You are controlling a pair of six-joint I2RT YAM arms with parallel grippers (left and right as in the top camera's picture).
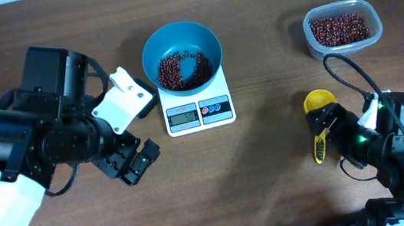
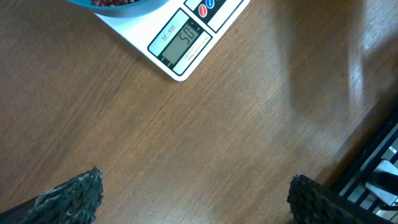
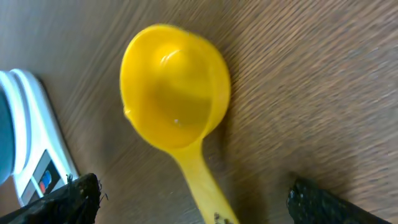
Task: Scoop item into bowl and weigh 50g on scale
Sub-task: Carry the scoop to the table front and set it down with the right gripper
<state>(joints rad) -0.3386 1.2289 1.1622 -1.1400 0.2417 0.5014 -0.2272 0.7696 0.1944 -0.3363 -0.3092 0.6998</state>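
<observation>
The blue bowl (image 1: 205, 45) stands on the white scale (image 1: 199, 112) and holds a heap of dark reddish-brown beans (image 1: 181, 69). The scale's display (image 2: 185, 42) shows in the left wrist view. More beans (image 1: 338, 29) lie in the clear tub (image 1: 371, 21) at the back right. The yellow scoop (image 1: 317, 106) lies empty on the table; it also shows in the right wrist view (image 3: 177, 99). My right gripper (image 3: 196, 202) is open, its fingers on either side of the scoop's handle without touching it. My left gripper (image 1: 135, 161) is open and empty, in front and left of the scale.
The table is brown wood (image 1: 270, 166). A black cable (image 1: 351, 71) runs from the right arm toward the tub. The table's front edge (image 2: 367, 155) shows at the right of the left wrist view.
</observation>
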